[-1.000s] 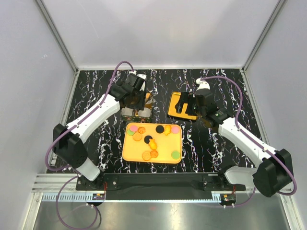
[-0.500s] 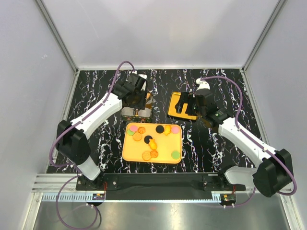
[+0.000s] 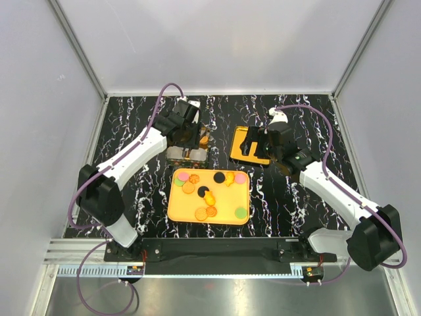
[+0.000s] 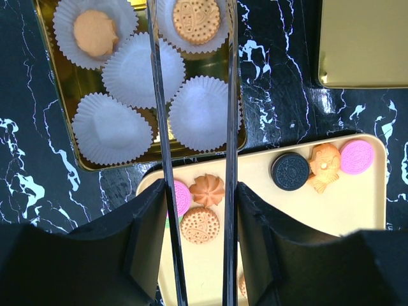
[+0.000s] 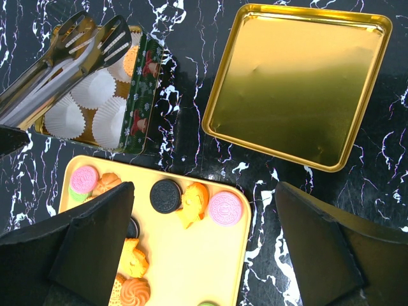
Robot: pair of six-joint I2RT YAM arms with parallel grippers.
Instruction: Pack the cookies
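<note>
Gold tin (image 4: 46, 76) sits far left on the black marbled table (image 3: 276, 204), with white paper cups (image 4: 111, 127) in it. From my end I see two cookies (image 4: 196, 19) already in cups at the far end of the tin, one dotted and one plain orange. The other cups I can see are empty.

The rest of the cookies lie on the orange tray (image 3: 227, 197), just near of the tin. There are pink, black, green and orange ones, mostly along its far edge, with a few near the front.

The left gripper (image 4: 201, 197) is clamped on metal tongs (image 4: 162, 95). The blades reach out over the tin with a gap between them, and the dotted cookie shows in that gap. In the right wrist view the tong tips hang over the tin's far cups. I can't tell if they touch anything.

The right gripper (image 5: 203, 186) has its fingers spread wide with nothing between them. It hovers over the gold lid (image 5: 296, 83). The lid lies hollow side up at far right, apart from the tin.
</note>
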